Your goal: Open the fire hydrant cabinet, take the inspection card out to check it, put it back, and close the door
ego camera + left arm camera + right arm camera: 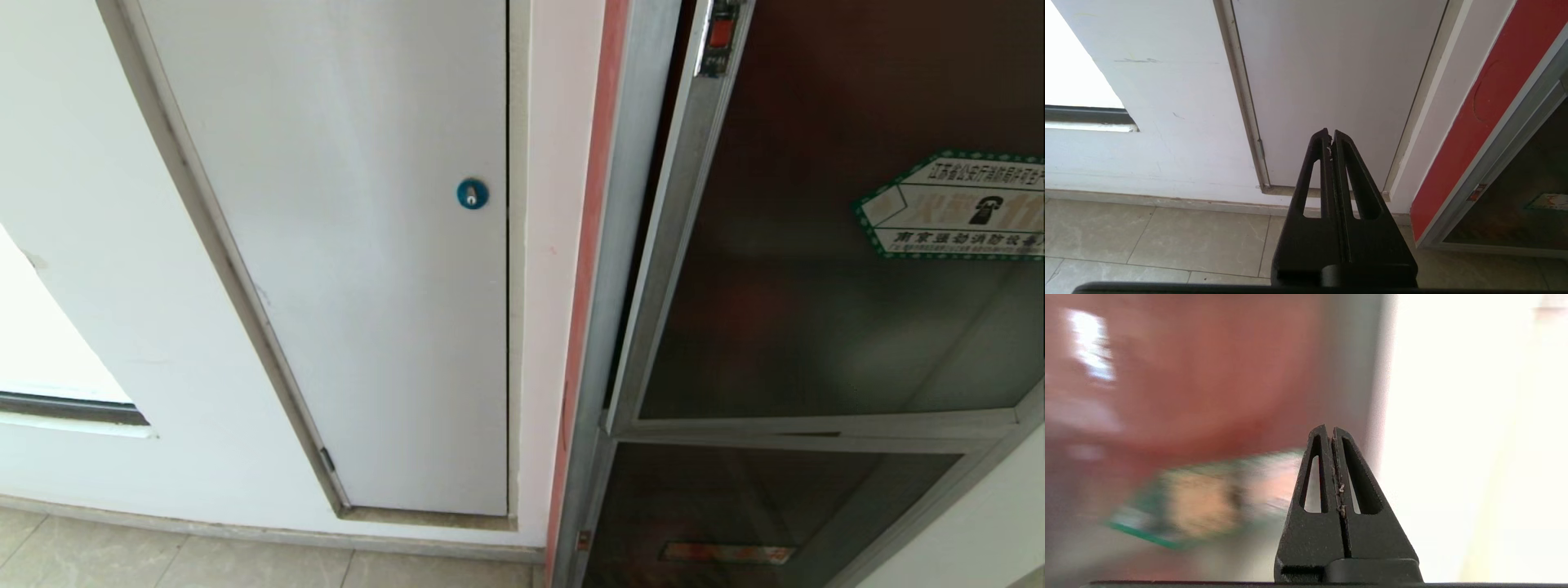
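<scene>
The fire hydrant cabinet's silver frame (604, 286) runs down the right half of the head view. Its door (816, 310) is dark tinted glass with a green-bordered sticker (955, 204) and a small red latch (720, 33) at the top. A narrow dark gap shows between the door's latch edge and the frame. The inspection card is out of view. My right gripper (1331, 433) is shut and empty, close to the reddish glass beside the blurred sticker (1200, 502). My left gripper (1330, 136) is shut and empty, low by the wall. Neither arm shows in the head view.
Left of the cabinet is a plain white panel (367, 286) with a round blue lock (472, 193). A smaller lower glass panel (735, 506) sits under the door. Beige floor tiles (163, 555) run along the wall, and a bright window opening (41, 343) is at far left.
</scene>
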